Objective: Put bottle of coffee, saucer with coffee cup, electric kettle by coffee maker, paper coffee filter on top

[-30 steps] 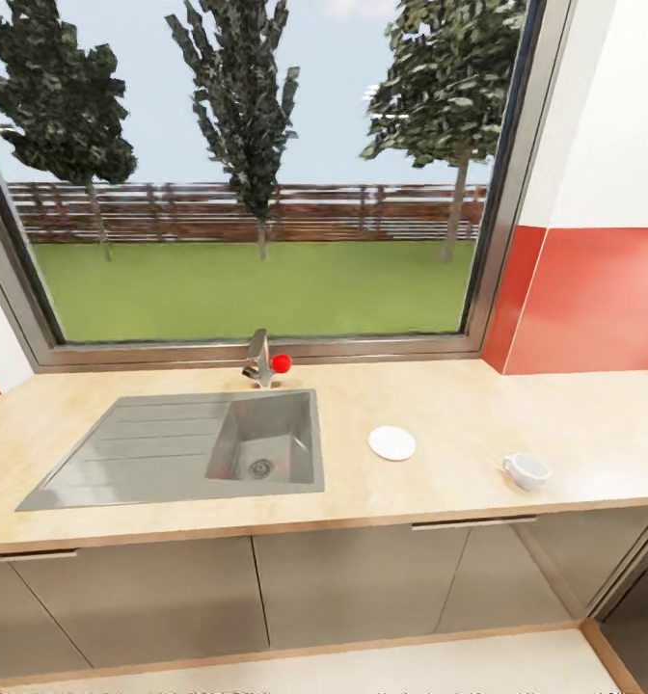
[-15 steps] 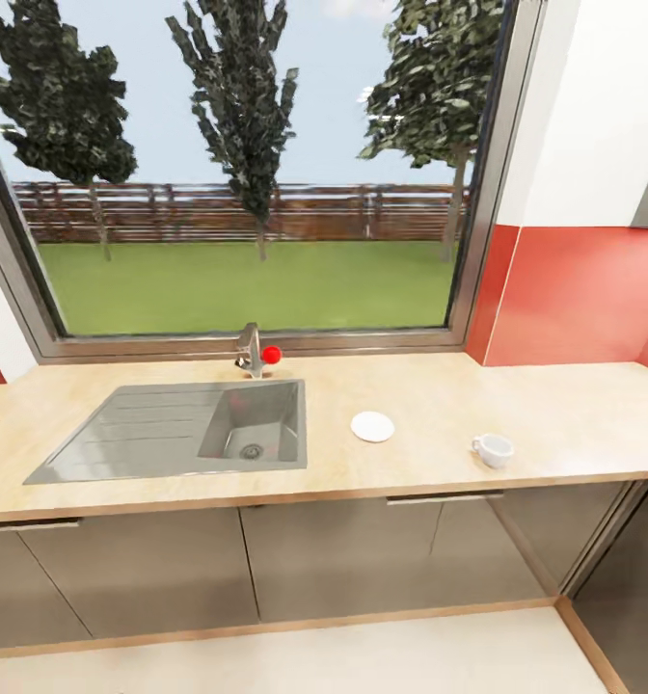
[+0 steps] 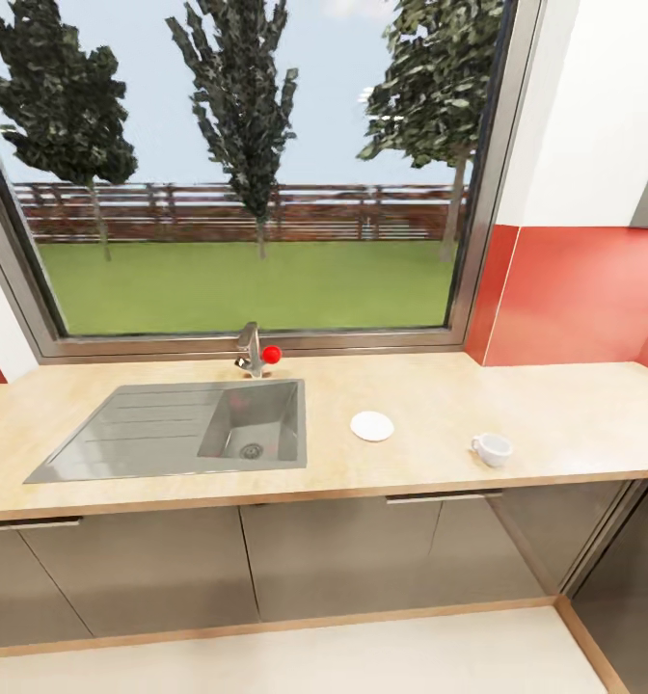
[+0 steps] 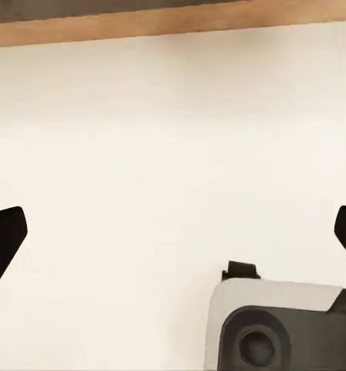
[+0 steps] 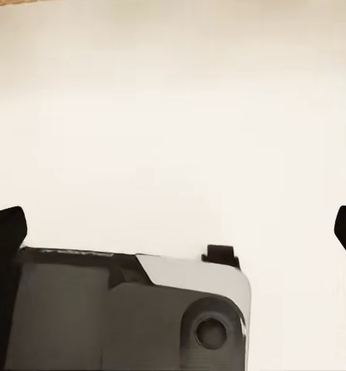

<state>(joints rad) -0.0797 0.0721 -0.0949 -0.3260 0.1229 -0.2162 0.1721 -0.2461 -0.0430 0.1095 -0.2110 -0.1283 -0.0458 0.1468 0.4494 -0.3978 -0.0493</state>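
Countertop (image 3: 575,414) bears saucer (image 3: 372,426), cup (image 3: 492,449) apart (rightward); both grippers (image 4: 173,232) (image 5: 173,232) seemingly spread, empty.

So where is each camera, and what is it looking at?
Head view: on the robot's head, facing the kitchen countertop and window; it sees the sink, the saucer and the coffee cup.
Left wrist view: near the left gripper, facing down at the pale floor; dark fingers spread at both edges, with part of the robot's base.
Right wrist view: near the right gripper, facing the same floor, with spread fingers.
Shared: both wrist views show floor and the robot's base.
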